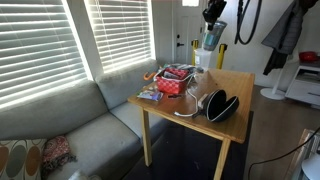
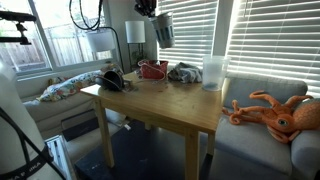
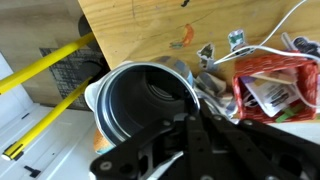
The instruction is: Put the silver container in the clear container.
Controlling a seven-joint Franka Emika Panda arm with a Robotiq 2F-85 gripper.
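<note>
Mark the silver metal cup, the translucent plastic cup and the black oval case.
silver metal cup (image 2: pixel 163 32), exterior view, side wall.
translucent plastic cup (image 2: pixel 212 72), exterior view, side wall.
black oval case (image 1: pixel 222 104), exterior view, outer shell.

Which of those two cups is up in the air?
The silver container, held by the gripper above the table; the clear container stands on the table.

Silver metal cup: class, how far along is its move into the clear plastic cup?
Done: the small silver metal cup is off the wooden table. In hand: the pincer grips it in the air. Left: carrying it over the translucent whitish plastic cup and lowering it in.
</note>
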